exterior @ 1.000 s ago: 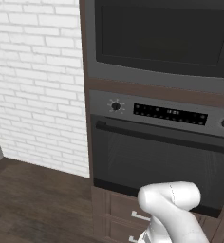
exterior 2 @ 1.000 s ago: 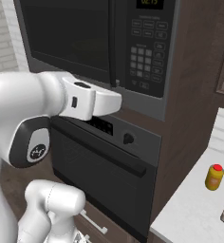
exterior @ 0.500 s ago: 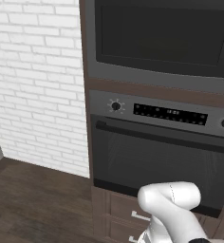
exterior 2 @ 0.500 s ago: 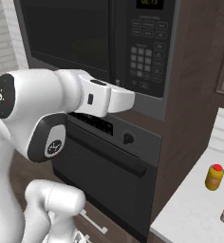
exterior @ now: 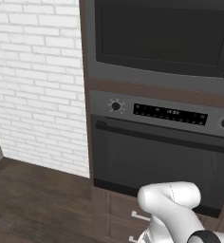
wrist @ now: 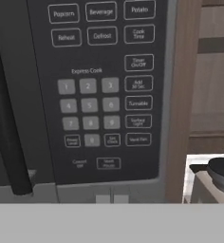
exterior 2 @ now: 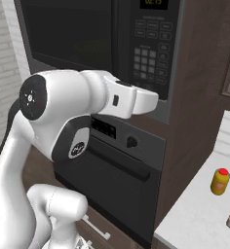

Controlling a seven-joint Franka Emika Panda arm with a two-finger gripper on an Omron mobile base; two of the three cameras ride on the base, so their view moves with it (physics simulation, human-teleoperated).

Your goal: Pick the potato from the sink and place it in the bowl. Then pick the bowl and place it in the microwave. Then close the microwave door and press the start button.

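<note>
The microwave (exterior: 161,38) is built into the wall unit, and its door (exterior 2: 68,34) lies flat and shut with a dark glass window. To the right of the door is the keypad (exterior 2: 153,58). My white hand reaches across the door's lower right corner, with my gripper (exterior 2: 155,101) close to the bottom of the keypad. The hand view looks straight at the keypad (wrist: 104,85). My gripper (wrist: 111,198) shows as two tips pressed together at the bottom, just below the lowest button (wrist: 108,163). Potato, bowl and sink are out of view.
Under the microwave sits an oven (exterior: 156,161) with knobs and a bar handle, and drawers (exterior: 133,216) below it. A white brick wall (exterior: 33,85) stands to the left. To the right are a wooden panel (wrist: 182,95) and a counter with a yellow bottle (exterior 2: 220,181).
My hand has swung right across the microwave front to the keypad, and the jaws have closed. The base and the scene have stayed still.
</note>
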